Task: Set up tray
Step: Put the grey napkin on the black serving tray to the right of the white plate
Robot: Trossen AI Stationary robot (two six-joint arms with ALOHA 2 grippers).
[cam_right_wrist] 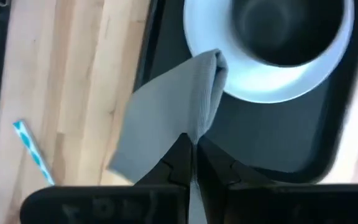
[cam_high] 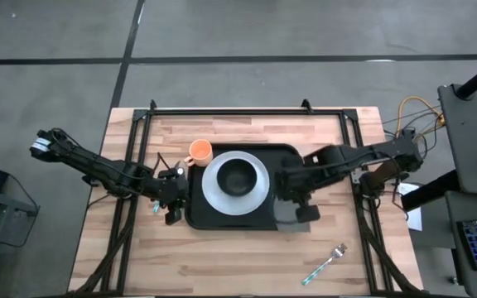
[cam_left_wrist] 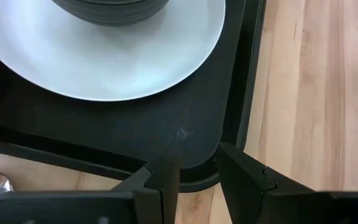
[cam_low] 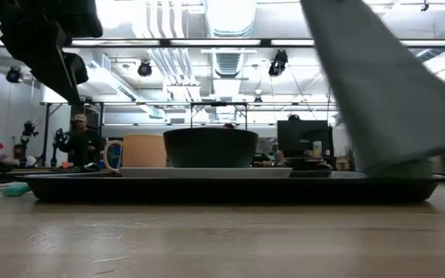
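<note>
The black tray (cam_high: pixel 222 219) lies mid-table and carries a white plate (cam_high: pixel 212 189) with a dark bowl (cam_high: pixel 238 176) and an orange cup (cam_high: pixel 200 151). My left gripper (cam_high: pixel 172 199) hovers open over the tray's near left corner (cam_left_wrist: pixel 197 177), one finger above the tray floor and one outside the rim. My right gripper (cam_high: pixel 292 197) is over the tray's right side, shut on a grey napkin (cam_high: pixel 296 217). My right gripper pinches the grey napkin between its two shut fingers at an edge (cam_right_wrist: pixel 190 135), coming from above. The cloth hangs down below the fingers in a slack fold. Its lower end (cam_low: pixel 396 166) rests on the tray's right part.
A fork with a blue striped handle (cam_high: pixel 328 263) lies on the wood near the table's near right corner. A spoon with a teal handle (cam_high: pixel 155 207) lies just left of the tray by my left gripper. People and desks show in the room beyond.
</note>
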